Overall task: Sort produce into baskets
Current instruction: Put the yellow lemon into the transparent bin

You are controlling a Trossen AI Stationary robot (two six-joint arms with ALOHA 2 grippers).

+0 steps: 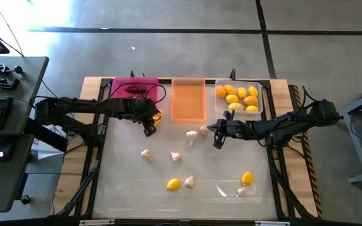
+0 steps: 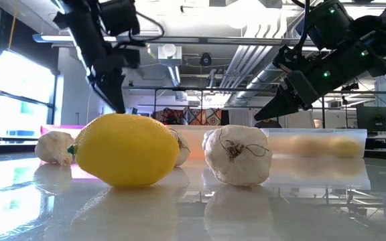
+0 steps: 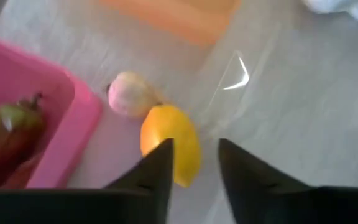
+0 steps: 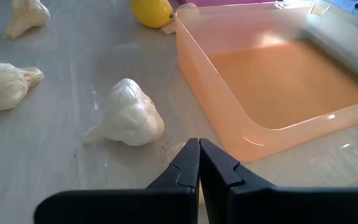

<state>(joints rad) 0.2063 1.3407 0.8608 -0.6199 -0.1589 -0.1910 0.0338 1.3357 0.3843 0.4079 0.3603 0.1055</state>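
Observation:
My left gripper (image 1: 149, 129) (image 3: 194, 146) hangs open well above the table, between the pink basket (image 1: 134, 88) and the orange basket (image 1: 188, 99). A lemon (image 3: 169, 146) lies under it, partly behind one finger, beside a garlic bulb (image 3: 129, 94). I cannot see the fingers touching either. Dark chili peppers (image 3: 8, 134) lie in the pink basket. The clear basket (image 1: 259, 85) holds several lemons (image 1: 239, 98). My right gripper (image 1: 219, 139) (image 4: 199, 149) is shut and holds nothing, close to a garlic bulb (image 4: 126, 115) in front of the orange basket (image 4: 278, 81).
Loose garlic bulbs (image 1: 146, 154) (image 1: 176, 156) (image 1: 189, 182) and two lemons (image 1: 173, 184) (image 1: 247, 178) lie on the table's near half. A clear plastic scrap (image 1: 244, 190) sits near the right lemon. Two more garlic bulbs (image 1: 192, 135) (image 1: 203, 130) rest at the table's middle.

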